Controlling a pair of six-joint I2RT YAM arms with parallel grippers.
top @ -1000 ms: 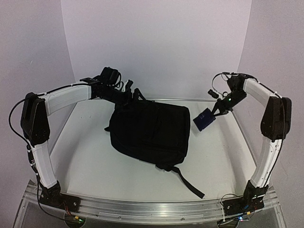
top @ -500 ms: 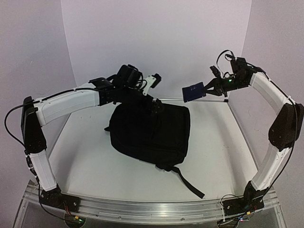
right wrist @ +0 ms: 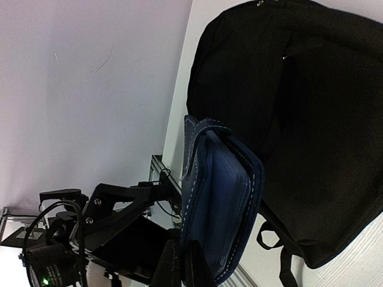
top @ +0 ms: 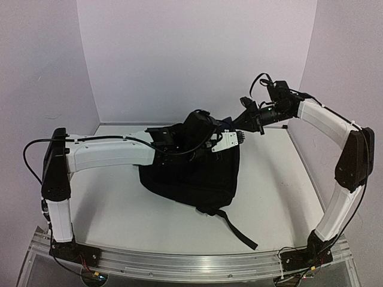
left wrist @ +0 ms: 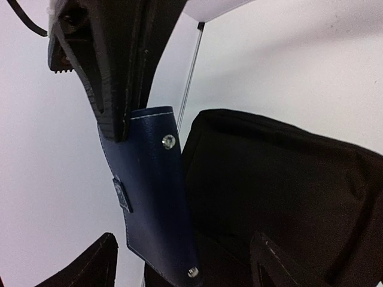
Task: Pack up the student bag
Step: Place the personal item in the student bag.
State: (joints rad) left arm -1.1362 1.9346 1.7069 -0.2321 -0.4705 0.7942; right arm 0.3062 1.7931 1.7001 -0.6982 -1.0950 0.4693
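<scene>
The student bag [top: 191,173], a big black backpack, lies on the table mid-scene, also seen in the wrist views [left wrist: 287,179] [right wrist: 299,107]. My right gripper [top: 239,121] [right wrist: 183,246] is shut on one edge of a dark-blue pouch [right wrist: 221,203] and holds it in the air above the bag's far right corner. In the left wrist view the pouch [left wrist: 152,197] hangs from the right gripper's fingers [left wrist: 96,72]. My left gripper [top: 233,134] [left wrist: 182,266] is open, its fingertips [left wrist: 99,263] standing either side of the pouch's lower end without touching it.
A black webbing strap [top: 236,230] trails from the bag toward the front right. The left arm [top: 114,152] stretches across over the bag. White walls close the table at the back and both sides; the aluminium rail [top: 191,263] runs along the near edge.
The left arm has swung right, across the bag, up to the pouch, its jaws narrowing slightly. The right arm has carried the pouch left and up toward the bag's far corner.
</scene>
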